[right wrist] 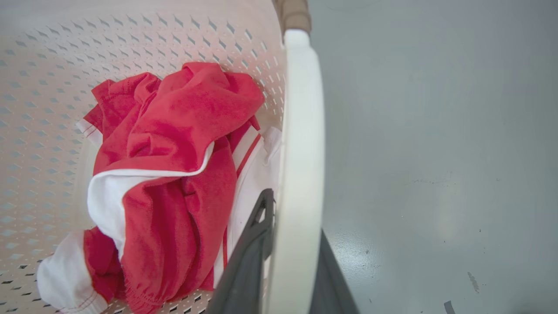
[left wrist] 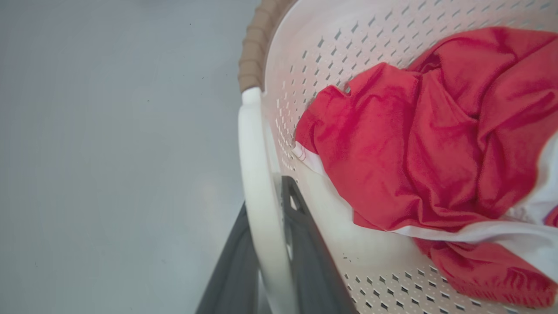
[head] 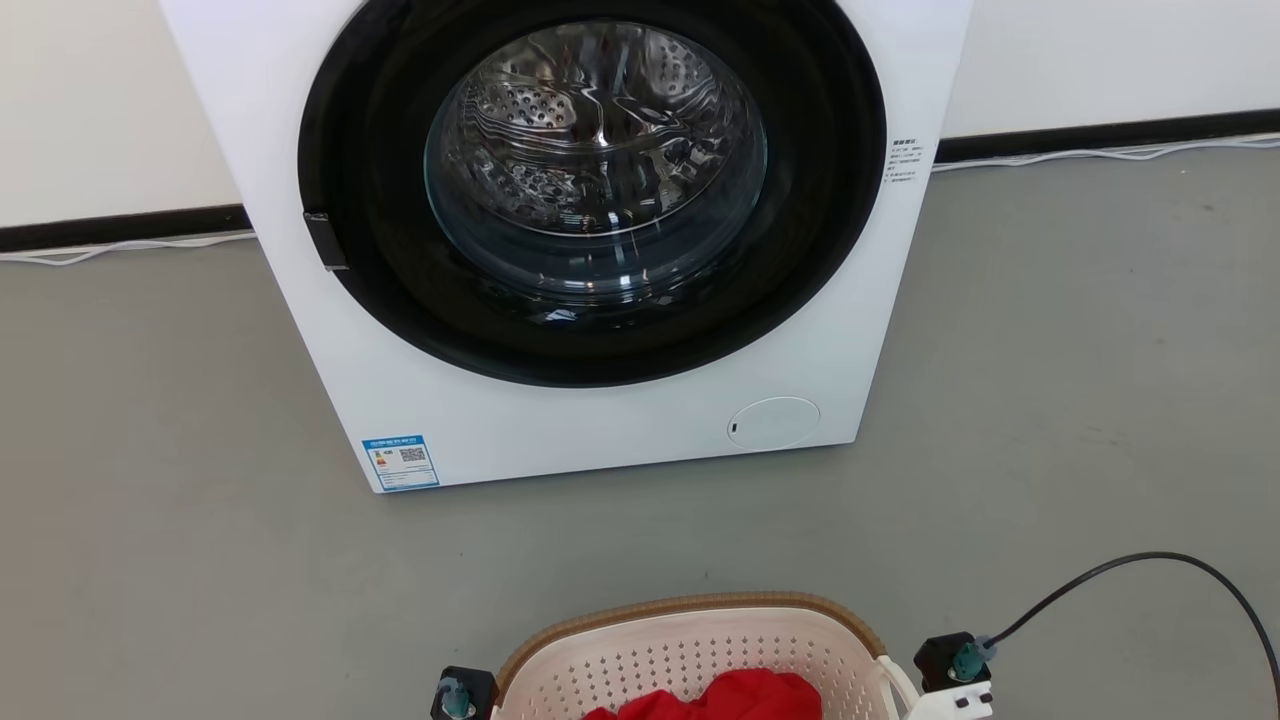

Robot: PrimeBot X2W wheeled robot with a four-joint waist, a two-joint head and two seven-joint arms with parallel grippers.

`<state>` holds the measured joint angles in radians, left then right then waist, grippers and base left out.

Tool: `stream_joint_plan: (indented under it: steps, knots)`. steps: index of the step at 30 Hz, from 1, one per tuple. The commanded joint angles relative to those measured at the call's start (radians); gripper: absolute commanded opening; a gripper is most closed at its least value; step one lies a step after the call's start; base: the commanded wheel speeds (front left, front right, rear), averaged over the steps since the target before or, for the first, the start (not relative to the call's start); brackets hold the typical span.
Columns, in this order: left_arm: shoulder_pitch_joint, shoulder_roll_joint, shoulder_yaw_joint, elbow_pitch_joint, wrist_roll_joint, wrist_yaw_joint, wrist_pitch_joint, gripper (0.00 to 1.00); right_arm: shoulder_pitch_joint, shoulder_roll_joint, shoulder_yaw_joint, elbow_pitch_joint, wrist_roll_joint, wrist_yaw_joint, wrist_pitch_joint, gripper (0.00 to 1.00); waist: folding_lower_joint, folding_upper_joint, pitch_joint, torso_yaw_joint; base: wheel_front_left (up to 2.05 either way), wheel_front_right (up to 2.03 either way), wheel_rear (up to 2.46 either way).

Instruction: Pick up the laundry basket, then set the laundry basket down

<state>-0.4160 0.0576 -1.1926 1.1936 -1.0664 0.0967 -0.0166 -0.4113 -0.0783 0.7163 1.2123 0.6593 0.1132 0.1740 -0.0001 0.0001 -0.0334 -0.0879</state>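
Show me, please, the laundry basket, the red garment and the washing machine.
laundry basket point(head: 690, 603): head view, brown rim.
red garment point(right wrist: 187, 109): right wrist view, upper fold.
washing machine point(head: 560, 435): head view, white front panel.

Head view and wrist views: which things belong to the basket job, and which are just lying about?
Job: basket; left gripper and right gripper, jaws around its handles.
Lying about: washer; red garment inside the basket; cable.

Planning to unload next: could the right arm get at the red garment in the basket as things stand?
Probably not yet. The right end effector has its fingers either side of the white handle of the laundry basket, so it is occupied. The red garment lies uncovered beside it.
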Motion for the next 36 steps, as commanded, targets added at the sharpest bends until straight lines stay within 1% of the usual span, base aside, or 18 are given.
stream_joint_plan:
  steps: [1, 10, 16, 22, 26, 36]
  knots:
    - [-0.025, -0.007, 0.005, -0.016, -0.001, -0.002, -0.018, 0.0, -0.025, 0.028, 0.028, -0.024, 0.003, 0.017, -0.018, 0.0, 0.0001, -0.0001, 0.002, 0.0, 0.0, 0.0, 0.0]
    - [-0.039, -0.007, -0.004, -0.007, -0.01, -0.002, -0.027, 0.0, -0.032, 0.028, 0.043, -0.022, 0.022, 0.017, -0.033, 0.0, 0.0001, -0.0001, 0.028, 0.0, 0.0, 0.0, 0.0]
    - [-0.07, -0.007, -0.008, -0.005, -0.011, 0.0, -0.039, 0.0, -0.059, 0.028, 0.046, -0.017, 0.023, 0.017, -0.073, 0.0, 0.0001, -0.0001, 0.082, 0.004, 0.0, 0.0, 0.0]
    - [-0.149, -0.007, -0.007, 0.005, -0.004, 0.003, -0.066, 0.0, -0.124, 0.028, 0.038, -0.006, 0.012, 0.017, -0.13, 0.0, 0.0001, -0.0001, 0.192, 0.017, 0.0, 0.0, 0.0]
    - [-0.211, -0.007, 0.006, 0.02, -0.006, 0.007, -0.094, 0.0, -0.189, 0.028, 0.027, 0.018, -0.015, 0.017, -0.187, 0.0, 0.0001, -0.0001, 0.277, 0.026, 0.0, 0.0, 0.0]
    - [-0.386, -0.007, 0.035, 0.038, -0.005, 0.016, -0.168, 0.0, -0.371, 0.028, -0.026, 0.066, -0.09, 0.017, -0.311, 0.0, 0.0001, -0.0001, 0.527, 0.057, 0.0, 0.0, 0.0]
